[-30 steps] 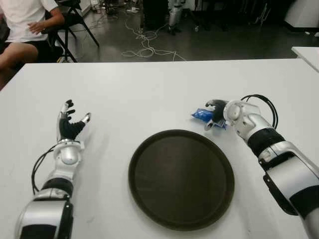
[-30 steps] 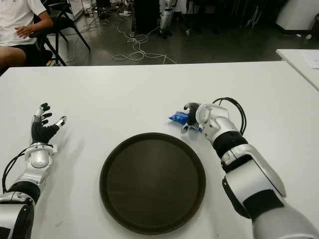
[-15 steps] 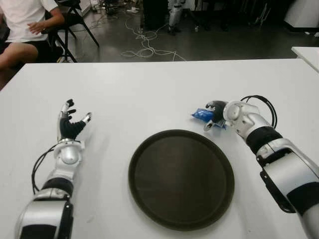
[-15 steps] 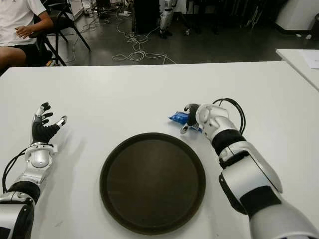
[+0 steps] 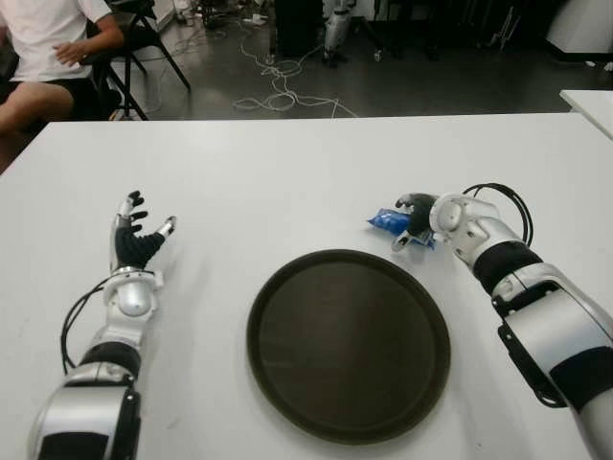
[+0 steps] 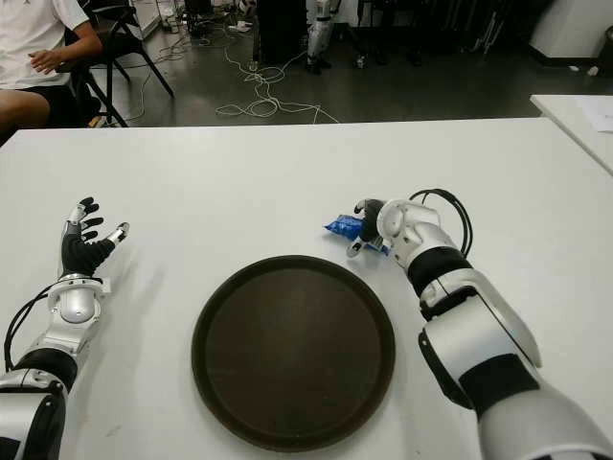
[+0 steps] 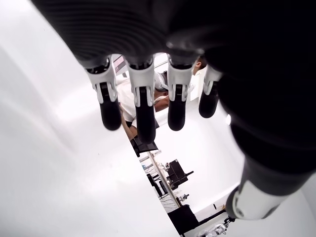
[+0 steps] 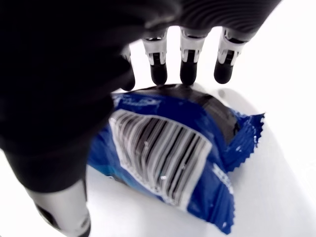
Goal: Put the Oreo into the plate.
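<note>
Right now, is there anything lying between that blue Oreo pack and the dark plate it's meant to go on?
Nothing visible. The Oreo pack lies on the white table just beyond the plate, off its far right rim, with only bare tabletop between them. The right hand is curled over the pack.

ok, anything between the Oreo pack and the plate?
Nothing: in the eye views only bare white table separates the Oreo pack, under the right hand, from the plate.
</note>
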Controlling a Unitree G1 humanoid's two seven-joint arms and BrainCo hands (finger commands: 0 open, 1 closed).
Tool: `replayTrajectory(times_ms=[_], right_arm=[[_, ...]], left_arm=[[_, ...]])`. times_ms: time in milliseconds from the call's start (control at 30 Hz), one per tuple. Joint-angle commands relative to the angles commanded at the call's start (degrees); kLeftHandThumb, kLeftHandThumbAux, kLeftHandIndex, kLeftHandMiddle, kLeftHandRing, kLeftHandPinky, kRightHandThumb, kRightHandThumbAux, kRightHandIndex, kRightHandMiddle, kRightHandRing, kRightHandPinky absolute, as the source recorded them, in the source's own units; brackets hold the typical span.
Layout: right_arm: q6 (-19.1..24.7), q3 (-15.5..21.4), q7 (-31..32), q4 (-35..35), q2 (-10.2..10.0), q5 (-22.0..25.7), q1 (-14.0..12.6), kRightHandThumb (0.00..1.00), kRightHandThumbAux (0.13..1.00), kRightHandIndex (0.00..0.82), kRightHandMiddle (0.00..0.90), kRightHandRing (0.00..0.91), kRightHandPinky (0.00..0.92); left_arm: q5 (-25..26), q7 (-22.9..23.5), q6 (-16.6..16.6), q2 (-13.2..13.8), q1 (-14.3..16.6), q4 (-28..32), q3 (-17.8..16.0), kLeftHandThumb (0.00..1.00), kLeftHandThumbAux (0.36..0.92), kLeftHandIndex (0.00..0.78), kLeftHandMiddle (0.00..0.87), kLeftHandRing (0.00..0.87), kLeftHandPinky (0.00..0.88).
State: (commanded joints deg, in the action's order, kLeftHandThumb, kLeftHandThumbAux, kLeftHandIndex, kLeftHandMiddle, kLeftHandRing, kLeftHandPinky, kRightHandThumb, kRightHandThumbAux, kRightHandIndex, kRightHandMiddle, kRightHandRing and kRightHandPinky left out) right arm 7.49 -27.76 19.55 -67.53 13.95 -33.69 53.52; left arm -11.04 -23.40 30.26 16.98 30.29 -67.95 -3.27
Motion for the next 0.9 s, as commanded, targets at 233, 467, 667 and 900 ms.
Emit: replayTrajectory(times_ms=[233, 467, 667, 900], right_arm=[[0.14, -0.77, -0.87, -0.5, -0.27, -0.85, -0.01, 0.0, 0.817, 0.037, 0.043, 0.007, 0.0], [1.55, -1.15, -1.04, -0.42, -0.76, -1.3, 0.01, 0.0, 0.806, 0.031, 0.046, 0.003, 0.0], [1.21, -1.19, -1.93, -1.92, -1.15, -1.38, -0.4, 0.0, 0.808, 0.036, 0.06, 0.008, 0.0], [0.77, -1.33, -1.58, -2.09, -1.23, -1.38, -0.18, 0.0, 0.814, 0.039, 0.061, 0.009, 0.0]], left_arm=[[-0.2, -0.1, -0.03, 0.09, -0.13, 0.17, 0.16, 0.147, 0.712, 0.102, 0.161, 0.173, 0.179], [-0.19, -0.05, 0.05, 0.1, -0.27, 0.32, 0.14, 0.152, 0.716, 0.104, 0.162, 0.182, 0.197], [0.08, 0.26, -0.12, 0.03, -0.28, 0.39, -0.05, 0.16, 0.72, 0.109, 0.17, 0.191, 0.217], [0.4, 0.64, -0.26, -0.01, -0.17, 0.2, -0.29, 0.156, 0.711, 0.111, 0.173, 0.197, 0.234]])
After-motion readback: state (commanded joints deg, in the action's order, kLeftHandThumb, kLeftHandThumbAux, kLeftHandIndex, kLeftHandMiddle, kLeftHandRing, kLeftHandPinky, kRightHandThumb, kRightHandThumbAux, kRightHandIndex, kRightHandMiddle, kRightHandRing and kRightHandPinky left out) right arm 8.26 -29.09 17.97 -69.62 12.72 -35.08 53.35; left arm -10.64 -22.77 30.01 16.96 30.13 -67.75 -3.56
